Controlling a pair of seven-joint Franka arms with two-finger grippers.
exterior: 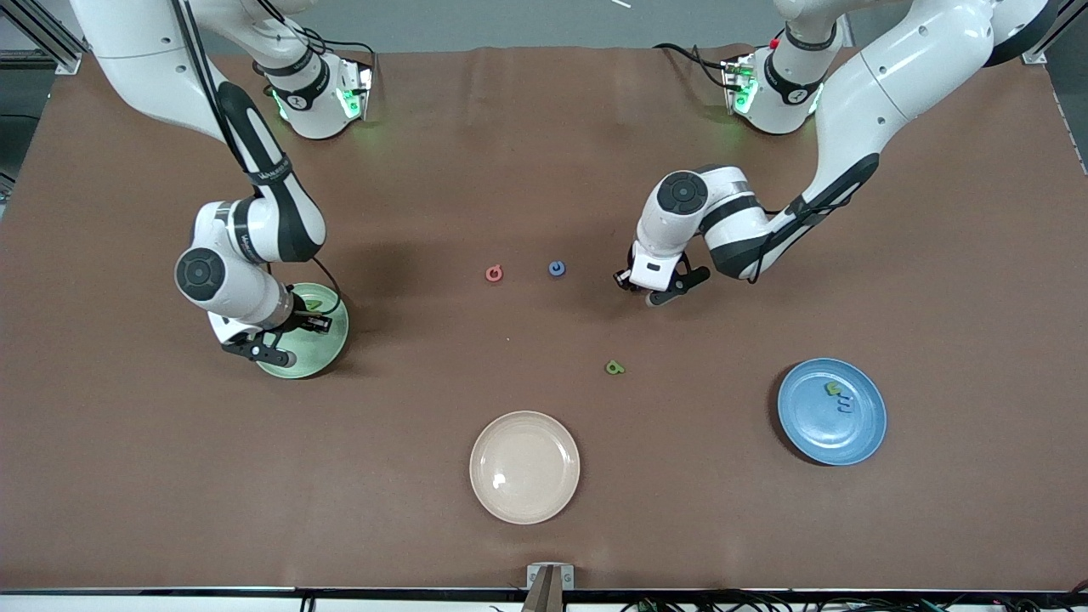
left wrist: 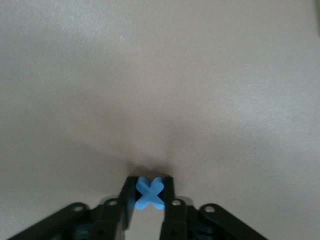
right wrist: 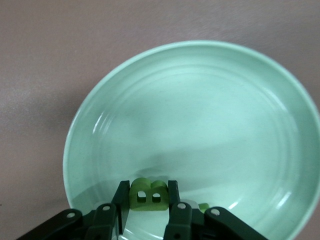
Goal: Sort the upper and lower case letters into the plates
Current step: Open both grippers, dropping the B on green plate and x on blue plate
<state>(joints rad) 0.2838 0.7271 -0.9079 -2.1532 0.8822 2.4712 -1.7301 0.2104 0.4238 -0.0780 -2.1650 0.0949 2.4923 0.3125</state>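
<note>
My right gripper (exterior: 311, 323) (right wrist: 148, 186) is shut on a green letter B (right wrist: 148, 196) and holds it just over the mint green plate (exterior: 330, 360) (right wrist: 210, 105), near the plate's rim. Another green letter (exterior: 314, 303) lies in that plate. My left gripper (exterior: 643, 291) (left wrist: 149, 186) is shut on a light blue letter x (left wrist: 149, 193), low over bare cloth. The blue plate (exterior: 863, 438) holds a green letter (exterior: 833, 388) and a blue letter (exterior: 845, 405). A red letter (exterior: 494, 273), a blue letter (exterior: 557, 269) and a green letter (exterior: 614, 367) lie loose mid-table.
A cream-beige plate (exterior: 524, 501) with nothing in it sits near the table's front edge, nearer to the front camera than the loose letters. The brown cloth (exterior: 544, 127) covers the whole table. Both arm bases stand at the table's back edge.
</note>
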